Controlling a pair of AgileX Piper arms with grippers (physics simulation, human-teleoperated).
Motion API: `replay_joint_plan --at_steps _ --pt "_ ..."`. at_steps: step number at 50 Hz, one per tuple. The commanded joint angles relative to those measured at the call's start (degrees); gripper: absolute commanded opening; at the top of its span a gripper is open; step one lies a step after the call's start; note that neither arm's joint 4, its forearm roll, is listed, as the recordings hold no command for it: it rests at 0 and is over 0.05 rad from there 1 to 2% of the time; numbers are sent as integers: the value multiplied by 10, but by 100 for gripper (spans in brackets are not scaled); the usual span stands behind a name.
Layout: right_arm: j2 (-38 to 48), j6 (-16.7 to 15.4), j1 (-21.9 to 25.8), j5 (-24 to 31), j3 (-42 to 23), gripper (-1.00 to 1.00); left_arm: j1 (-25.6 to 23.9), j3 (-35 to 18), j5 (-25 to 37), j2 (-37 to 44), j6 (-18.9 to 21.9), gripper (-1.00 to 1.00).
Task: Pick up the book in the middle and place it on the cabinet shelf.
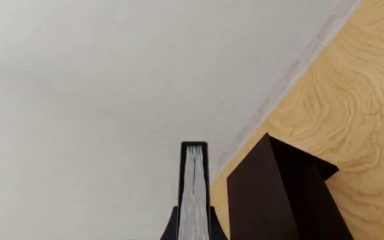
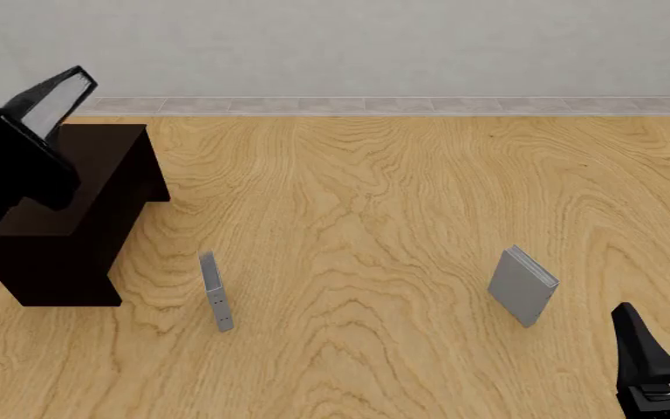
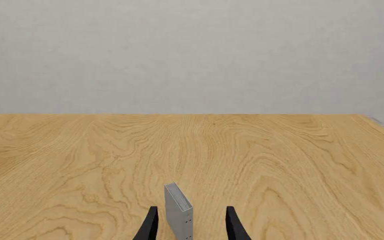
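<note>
Nearest, my right gripper point(image 3: 188, 225) hangs spread before the smaller grey book point(image 2: 523, 285), while my left gripper point(image 1: 193, 235) pinches the book point(image 2: 58, 102) above the cabinet point(image 2: 73, 218).

Front high, forward-down — wrists low; share table point(image 2: 405, 201)

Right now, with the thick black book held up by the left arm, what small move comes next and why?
Probably lower the left gripper: the thick black hardcover book it grips hangs tilted above the dark brown wooden cabinet, not yet resting on it.
</note>
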Motion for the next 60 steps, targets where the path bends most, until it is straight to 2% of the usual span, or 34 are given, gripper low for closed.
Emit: replay_joint_plan --at_steps 1,42,60 --pt "0 0 0 0 0 100 4 12 -48 21 42 -100" --pt "0 0 0 0 0 100 16 45 -74 68 53 -100" --pt "0 0 0 0 0 100 17 51 -67 74 43 -100"
